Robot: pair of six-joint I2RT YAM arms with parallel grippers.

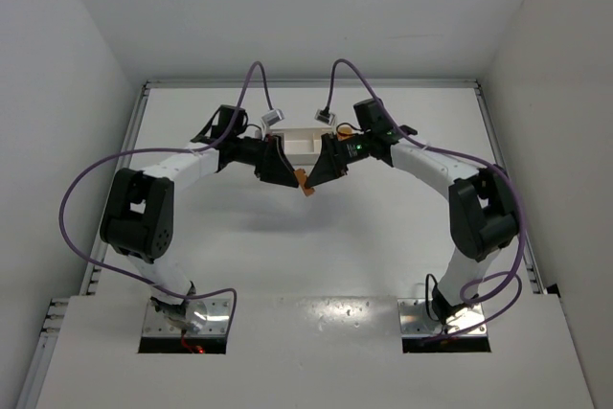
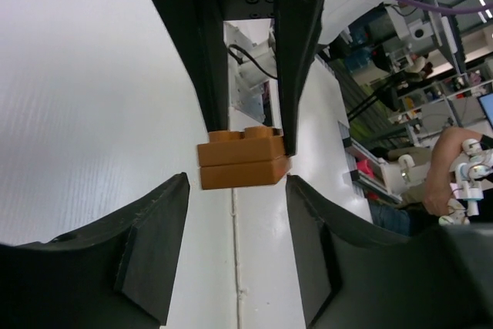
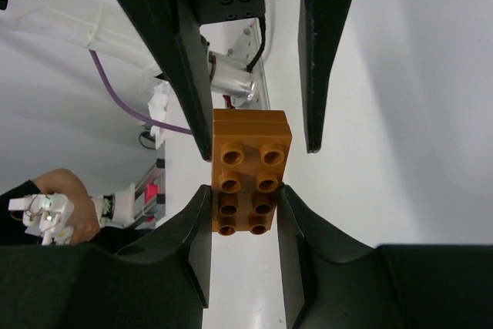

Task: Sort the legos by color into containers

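An orange-brown lego (image 1: pixel 305 182), two bricks stacked with studs facing sideways, is held above the table in front of the white tray (image 1: pixel 299 146). My right gripper (image 3: pixel 244 194) is shut on the near end of this lego (image 3: pixel 250 152). My left gripper (image 2: pixel 237 184) is open, its jaws apart just short of the same lego (image 2: pixel 243 161), not touching it. In the top view the left gripper (image 1: pixel 283 175) and right gripper (image 1: pixel 322 171) meet tip to tip at the lego. Purple and brown-red legos are not in view. The tray's compartments are mostly hidden by the grippers.
White side walls enclose the table (image 1: pixel 306 256). Purple cables (image 1: pixel 86 189) loop from both arms. The arm bases (image 1: pixel 187 318) stand at the near edge. A seam in the table (image 2: pixel 235 252) runs under the left gripper.
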